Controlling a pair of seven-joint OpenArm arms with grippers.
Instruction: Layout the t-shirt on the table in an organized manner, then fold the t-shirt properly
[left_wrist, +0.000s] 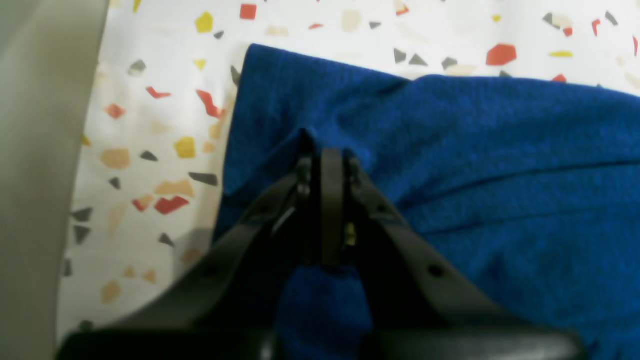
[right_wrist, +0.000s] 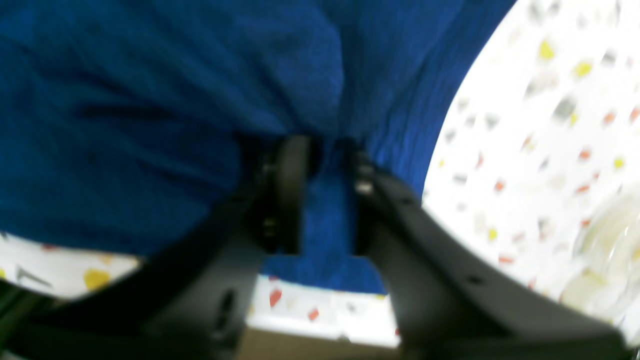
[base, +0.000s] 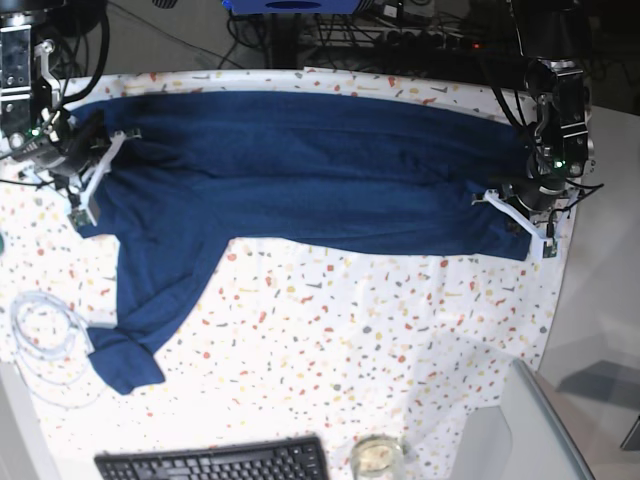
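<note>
The dark navy t-shirt (base: 300, 170) lies stretched in a wide band across the far part of the speckled table (base: 350, 330), with one sleeve (base: 130, 350) trailing toward the near left. At the shirt's right end in the base view, my left gripper (base: 522, 215) pinches the cloth. The left wrist view shows this left gripper (left_wrist: 325, 150) shut on a ridge of t-shirt (left_wrist: 475, 150) fabric, over the table (left_wrist: 150, 125). My right gripper (base: 85, 195) is at the shirt's left end. In the blurred right wrist view the right gripper (right_wrist: 327, 160) stands open, with t-shirt (right_wrist: 150, 100) cloth showing in the gap.
A black keyboard (base: 210, 462) and a glass jar (base: 377, 455) sit at the near edge. A white cable (base: 45, 335) coils at the near left. A plain grey surface (base: 600, 300) borders the cloth on the right, and cables and equipment lie behind the far edge.
</note>
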